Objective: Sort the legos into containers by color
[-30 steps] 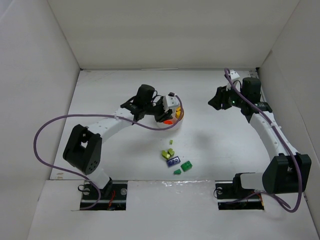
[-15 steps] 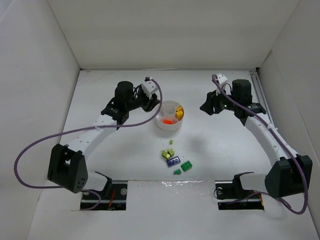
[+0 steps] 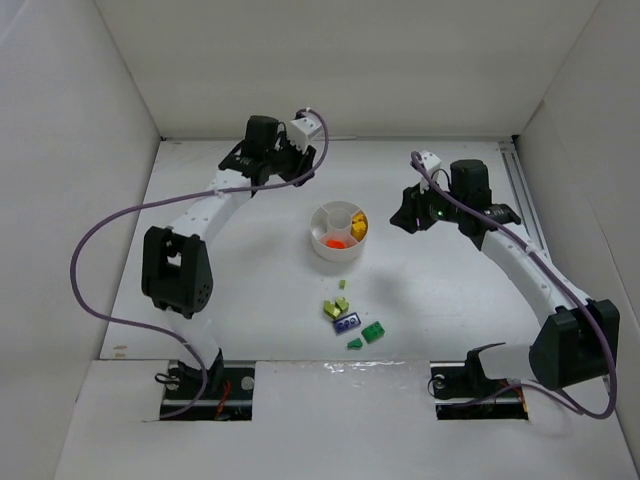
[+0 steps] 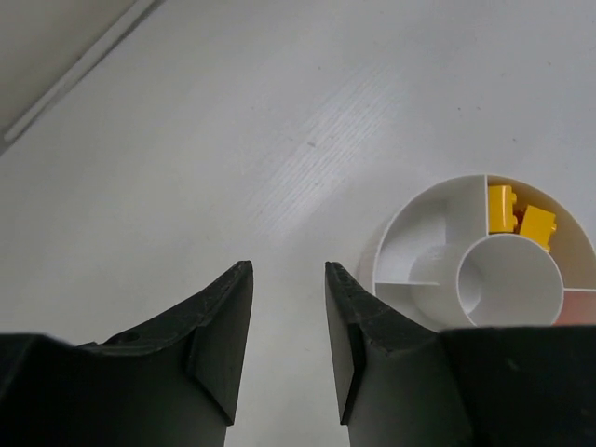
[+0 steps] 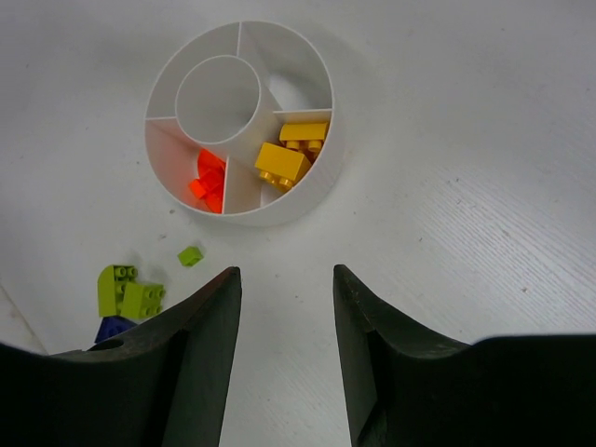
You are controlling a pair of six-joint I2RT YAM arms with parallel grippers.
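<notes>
The white round dish (image 3: 339, 250) with its containers stands mid-table. Yellow legos (image 3: 358, 226) lie in one wedge and orange legos (image 3: 335, 241) in another; the centre cup is empty. Loose lime legos (image 3: 336, 306), a blue one (image 3: 347, 322) and green ones (image 3: 373, 332) lie in front of the dish. My left gripper (image 3: 288, 166) hovers behind and left of the dish, open (image 4: 289, 267) and empty. My right gripper (image 3: 405, 216) hangs right of the dish, open (image 5: 287, 270) and empty, with the dish (image 5: 307, 200) just ahead of it.
White walls close in the table on the left, back and right. A small lime brick (image 5: 190, 255) lies alone between the dish and the loose pile (image 5: 128, 291). The left arm's purple cable (image 3: 110, 225) loops over the table's left side.
My left gripper has pulled away from over the dish, back and to the left. My right gripper has drifted a little left toward the dish.
</notes>
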